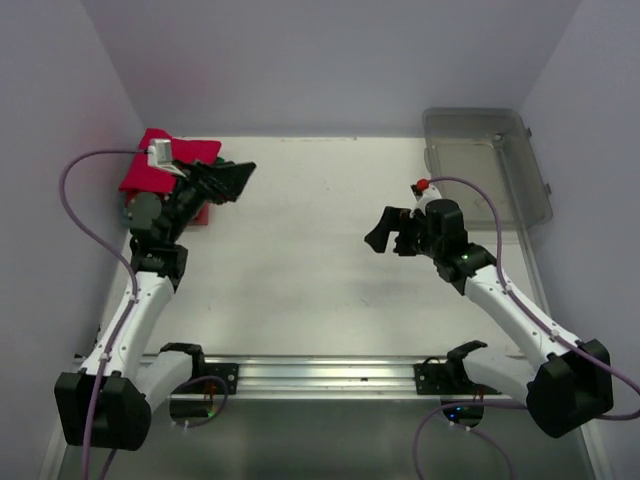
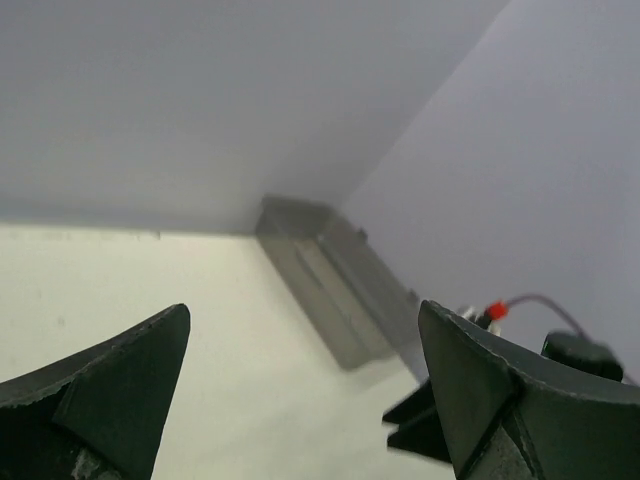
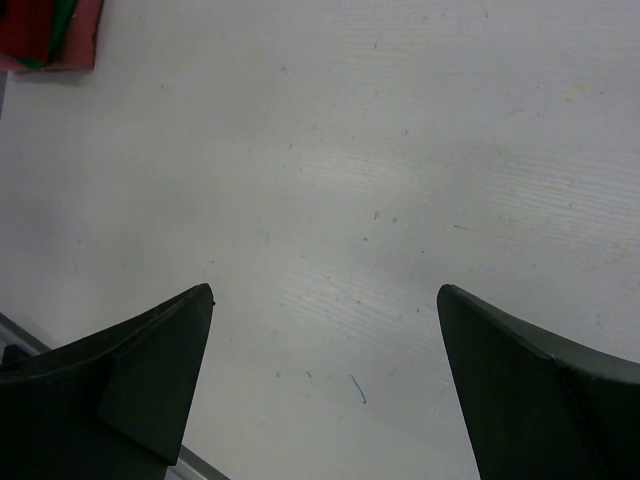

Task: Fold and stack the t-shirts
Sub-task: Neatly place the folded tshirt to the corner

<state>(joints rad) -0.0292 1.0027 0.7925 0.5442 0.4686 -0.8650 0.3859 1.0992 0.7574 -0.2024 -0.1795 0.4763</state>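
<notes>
A stack of folded t-shirts point(image 1: 145, 172) sits in the far left corner of the pale bench point(image 1: 310, 260), close to where the left and back walls meet. The top one is a bright crimson-pink tee. A dark red tee point(image 1: 203, 214) shows at the stack's near right edge. In the right wrist view only a corner of the stack point(image 3: 40, 35) shows at the top left, red with a thin strip of green in its layers.

The left arm reaches up along the left side of the bench, and its wrist partly covers the stack from above. The left pincer point(image 1: 232, 182) is just to the right of the stack, pointing towards the middle of the bench. Its wrist view shows the two dark fingers point(image 2: 110, 390) spread wide apart with nothing between them. The camera is tilted towards the far right corner.

The right pincer point(image 1: 388, 228) is right of centre and well apart from the stack, aimed leftward. Its wrist view shows it over bare bench, with the fingers point(image 3: 140, 380) wide apart and holding nothing.

A clear grey plastic bin point(image 1: 490, 165) stands at the far right corner, hanging a little past the bench edge. It also shows in the left wrist view point(image 2: 330, 285). Purple cables point(image 1: 75, 195) loop from both arms. A metal rail point(image 1: 320, 372) joins the arm bases along the near edge. Plain pale walls point(image 1: 320, 60) close in three sides.
</notes>
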